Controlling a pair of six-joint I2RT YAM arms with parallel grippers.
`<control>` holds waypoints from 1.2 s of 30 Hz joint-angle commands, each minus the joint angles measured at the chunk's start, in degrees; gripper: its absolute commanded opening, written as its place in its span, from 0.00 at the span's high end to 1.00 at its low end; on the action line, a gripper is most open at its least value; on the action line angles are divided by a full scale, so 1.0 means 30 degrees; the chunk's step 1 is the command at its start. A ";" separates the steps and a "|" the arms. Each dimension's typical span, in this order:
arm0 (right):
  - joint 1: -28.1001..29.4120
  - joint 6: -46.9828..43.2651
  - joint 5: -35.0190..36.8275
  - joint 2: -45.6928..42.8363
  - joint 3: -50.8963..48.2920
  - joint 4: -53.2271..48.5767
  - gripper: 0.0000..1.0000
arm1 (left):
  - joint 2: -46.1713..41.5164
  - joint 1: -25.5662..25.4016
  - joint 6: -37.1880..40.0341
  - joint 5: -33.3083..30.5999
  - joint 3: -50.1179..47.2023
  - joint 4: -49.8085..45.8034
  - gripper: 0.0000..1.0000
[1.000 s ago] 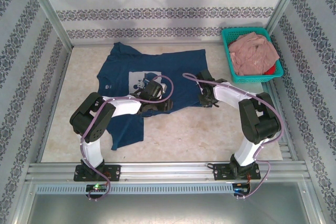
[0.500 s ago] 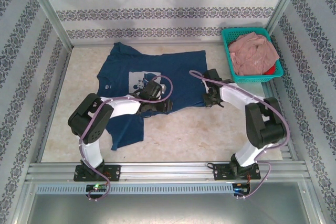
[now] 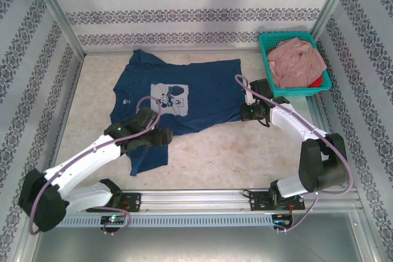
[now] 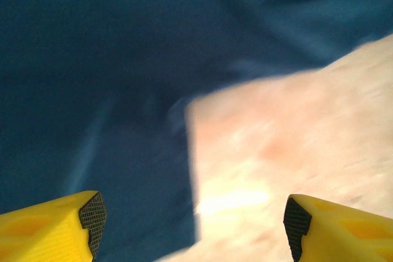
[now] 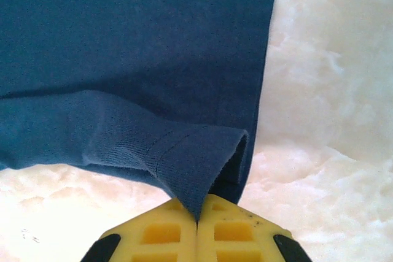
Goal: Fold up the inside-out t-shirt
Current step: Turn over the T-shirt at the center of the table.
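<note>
The t-shirt (image 3: pixel 209 87) lies spread flat on the table (image 3: pixel 215 151), left of centre. It is dark navy and carries a pale print (image 3: pixel 169 97) at mid-body. One short sleeve (image 3: pixel 147 157) reaches toward the near edge.

The right gripper (image 3: pixel 244 113) sits at the right-hand edge of the t-shirt. In the right wrist view its jaws are fully closed (image 5: pixel 196 216) on a small raised fold of the hem (image 5: pixel 184 164). The surrounding cloth (image 5: pixel 135 41) lies flat on the table (image 5: pixel 319 90).

The left gripper (image 3: pixel 164 137) is positioned over the near edge of the t-shirt, just beside the sleeve. In the left wrist view its jaws stand wide apart (image 4: pixel 193 219) with nothing between them. Blurred navy cloth (image 4: pixel 123 59) and bare table (image 4: pixel 295 139) lie below.

A teal basket (image 3: pixel 265 59) stands at the far right corner of the table, just beyond the right gripper. It contains a crumpled dusty pink garment (image 3: pixel 298 59).
</note>
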 commanded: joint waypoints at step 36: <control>-0.1387 0.0501 -0.0733 -0.6715 0.2701 -0.0437 1.00 | -0.5938 0.2043 0.2088 -0.4966 0.5042 -0.2014 1.00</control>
